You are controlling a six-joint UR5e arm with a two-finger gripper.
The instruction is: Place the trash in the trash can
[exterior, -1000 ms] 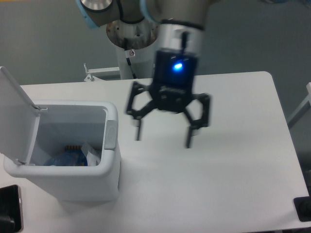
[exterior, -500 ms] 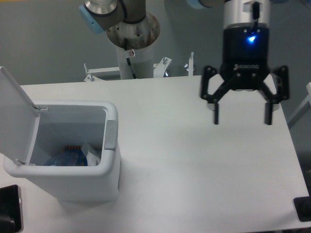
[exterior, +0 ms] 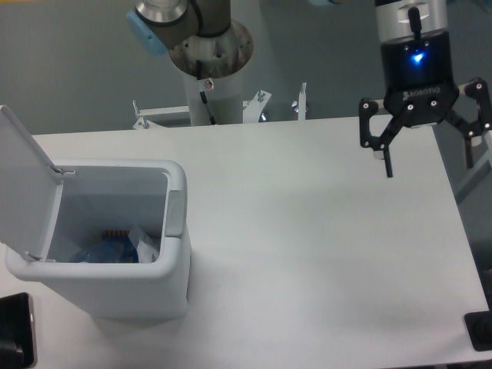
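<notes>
The white trash can [exterior: 174, 286] stands at the table's front left with its flat lid [exterior: 23, 184] swung up and open. Inside it lies trash [exterior: 115, 247]: a bluish crumpled piece with a pale, clear wrinkled bit beside it. My gripper [exterior: 429, 166] hangs over the far right edge of the table, well away from the can. It is open, fingers spread wide, with nothing between them.
The arm's round base column [exterior: 209, 69] rises behind the table's back edge, with metal brackets [exterior: 300, 100] beside it. A dark object [exterior: 15, 330] sits at the front left corner and another [exterior: 480, 332] at the front right edge.
The gripper has swept from the table's middle, near the can, to the far right edge at about the same height, staying open. The can and its contents have not moved.
</notes>
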